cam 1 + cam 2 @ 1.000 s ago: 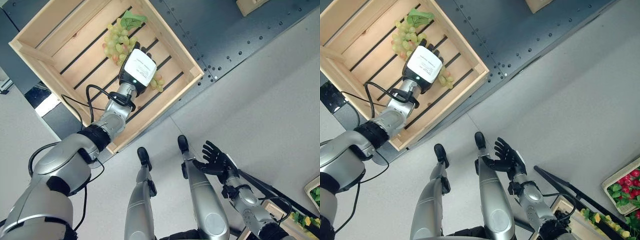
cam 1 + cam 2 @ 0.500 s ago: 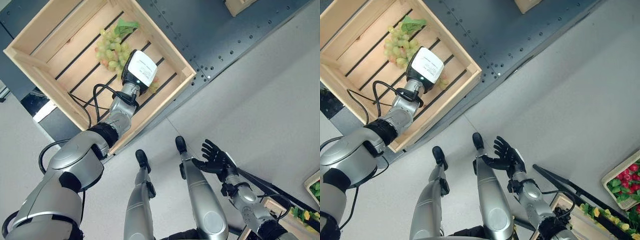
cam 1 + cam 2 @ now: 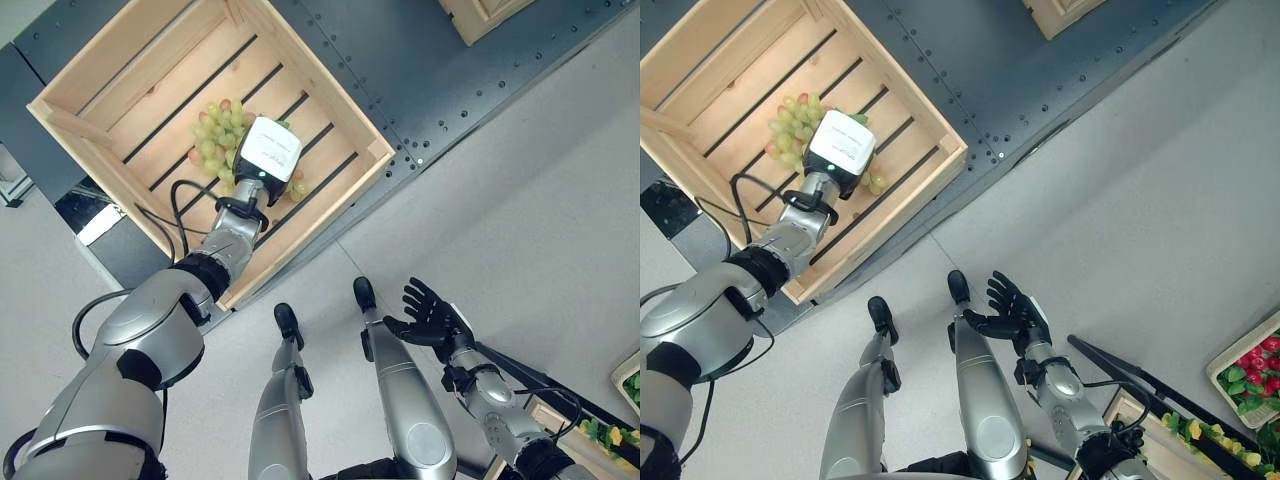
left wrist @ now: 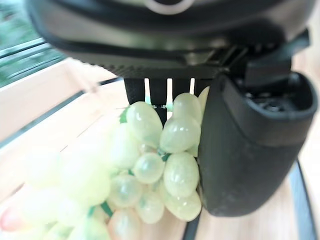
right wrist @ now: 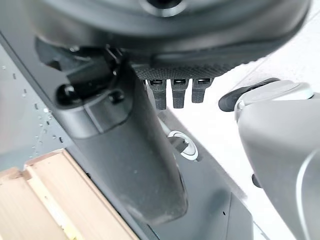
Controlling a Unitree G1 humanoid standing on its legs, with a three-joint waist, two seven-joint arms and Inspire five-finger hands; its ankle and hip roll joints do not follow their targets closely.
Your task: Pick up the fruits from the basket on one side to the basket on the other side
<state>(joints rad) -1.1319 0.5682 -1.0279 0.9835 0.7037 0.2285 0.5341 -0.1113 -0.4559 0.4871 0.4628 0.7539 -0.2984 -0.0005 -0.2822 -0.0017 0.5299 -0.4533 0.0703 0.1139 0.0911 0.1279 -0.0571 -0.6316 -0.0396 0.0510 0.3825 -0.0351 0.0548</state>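
Note:
A bunch of green grapes [image 3: 213, 128] lies in the slatted wooden crate [image 3: 165, 85] at the upper left. My left hand [image 3: 268, 155] reaches into the crate and is shut on the bunch. In the left wrist view the grapes [image 4: 165, 150] sit pinched between the thumb [image 4: 250, 145] and the fingers [image 4: 160, 95] behind them. Part of the bunch is hidden under the hand. My right hand [image 3: 430, 318] hangs low at the centre right over the floor, open with its fingers spread and nothing in it.
The crate rests on a dark riveted metal platform [image 3: 450, 90]. A second wooden crate [image 3: 490, 15] shows at the top edge. At the lower right stand a basket of red fruit [image 3: 1250, 365] and one with yellow and green fruit [image 3: 1200, 440].
My left hand has closed on the grapes and drawn the bunch back from the crate's far part toward its near side. The right hand has stayed put.

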